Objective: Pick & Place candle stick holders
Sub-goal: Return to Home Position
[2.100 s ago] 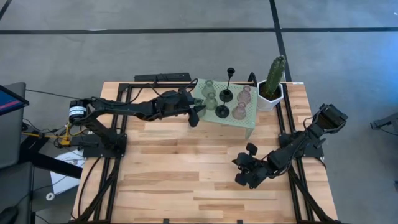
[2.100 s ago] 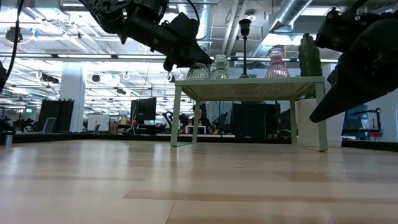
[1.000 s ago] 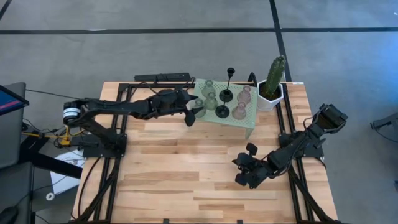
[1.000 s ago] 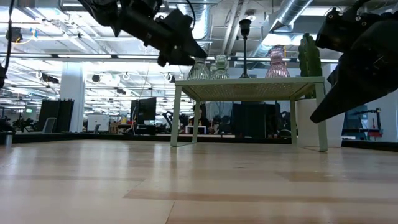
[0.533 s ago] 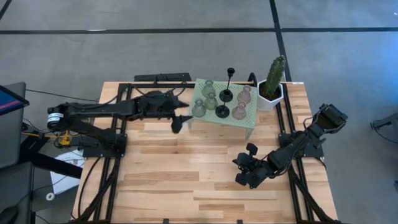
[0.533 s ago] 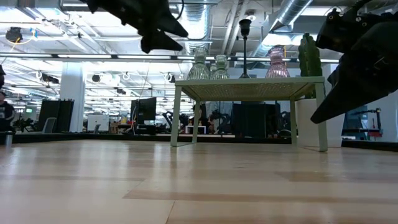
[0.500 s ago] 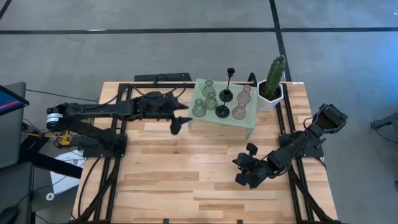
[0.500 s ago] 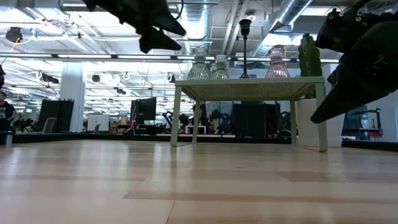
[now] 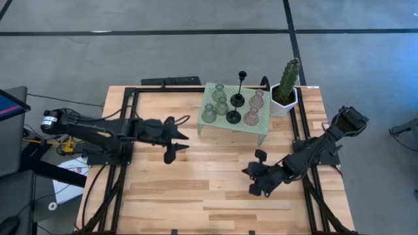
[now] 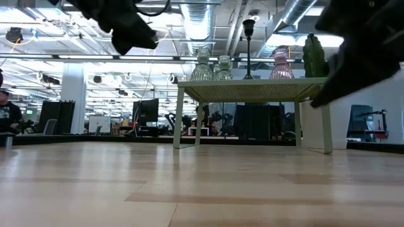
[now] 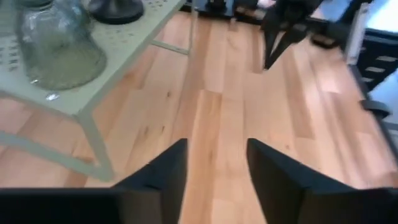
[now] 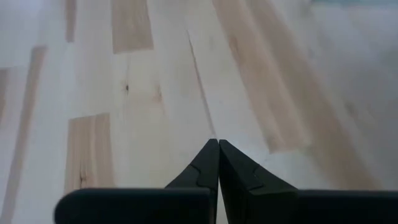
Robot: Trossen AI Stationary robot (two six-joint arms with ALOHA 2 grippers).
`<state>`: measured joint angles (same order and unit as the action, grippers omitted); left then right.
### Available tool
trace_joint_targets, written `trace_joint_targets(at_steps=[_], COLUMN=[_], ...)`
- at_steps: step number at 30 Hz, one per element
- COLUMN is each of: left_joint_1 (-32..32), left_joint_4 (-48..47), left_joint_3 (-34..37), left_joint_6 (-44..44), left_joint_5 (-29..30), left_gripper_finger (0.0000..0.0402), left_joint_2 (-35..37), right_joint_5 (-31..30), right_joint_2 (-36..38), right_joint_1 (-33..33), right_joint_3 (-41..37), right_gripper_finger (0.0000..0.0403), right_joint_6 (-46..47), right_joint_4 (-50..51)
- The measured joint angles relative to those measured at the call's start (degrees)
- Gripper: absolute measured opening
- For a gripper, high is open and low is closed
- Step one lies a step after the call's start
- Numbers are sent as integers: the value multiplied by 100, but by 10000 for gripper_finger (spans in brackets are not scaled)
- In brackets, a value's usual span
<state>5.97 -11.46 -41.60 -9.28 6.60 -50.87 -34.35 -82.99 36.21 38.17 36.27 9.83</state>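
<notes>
Several candle stick holders stand on their bases on the mint-green mesh stand (image 9: 262, 126): green ones (image 9: 209, 115) (image 9: 221, 104), pink ones (image 9: 251, 117) (image 9: 257, 99), and a tall thin black stem (image 9: 240, 87). My left gripper (image 9: 177, 147) hovers open and empty left of the stand, over bare wood. In the left wrist view the nearest green holder (image 11: 59, 43) sits at the stand's corner, ahead of the gripper (image 11: 216, 163). My right gripper (image 9: 252, 188) is shut and empty over the table's near right part; its closed fingertips (image 12: 217, 163) point down at the boards.
A cactus in a white pot (image 9: 285, 88) stands right of the stand, at the far right corner. Black frame rails (image 9: 124, 150) run along the table's left and right sides. Bare wood (image 9: 196, 189) spreads across the middle and near part.
My left gripper has drawn back from the stand's left end toward the table's left and near side, with nothing in it. The green holder at that corner stays standing on the stand. My right gripper has turned a little at the wrist.
</notes>
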Motion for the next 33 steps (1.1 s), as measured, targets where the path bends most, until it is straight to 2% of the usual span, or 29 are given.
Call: trace_joint_targets(at_steps=[2,9,14,19,22,25,29,33], left_joint_1=[82,-6,-28,23,298,639,864,866], left_joint_4=[139,547,1182,1665,1682,1722,1778,1770], left_joint_3=[197,525,570,569,576,577,577,577], left_joint_6=[-11,9,963,1233,1316,1778,2382,2406], left_joint_5=[261,326,327,329,334,301,306,477], left_gripper_finger=[138,56,7,6,3,5,5,5], left_joint_2=[45,-68,-47,41,130,246,507,793], right_joint_5=[2,4,95,598,1030,1466,1543,1629], right_joint_2=[250,1461,2390,3124,3506,3854,4321,4705], right_joint_1=[-88,-557,-927,-1281,-1495,-1717,-1876,-1986], right_joint_3=[0,0,0,-21,-300,-695,-1088,-1200], right_gripper_finger=[0,0,0,0,0,0,0,0], right_joint_6=[-493,-1909,-2486,-3019,-3388,-3476,-3477,-3478], right_joint_4=[48,898,1615,1726,1322,817,568,462])
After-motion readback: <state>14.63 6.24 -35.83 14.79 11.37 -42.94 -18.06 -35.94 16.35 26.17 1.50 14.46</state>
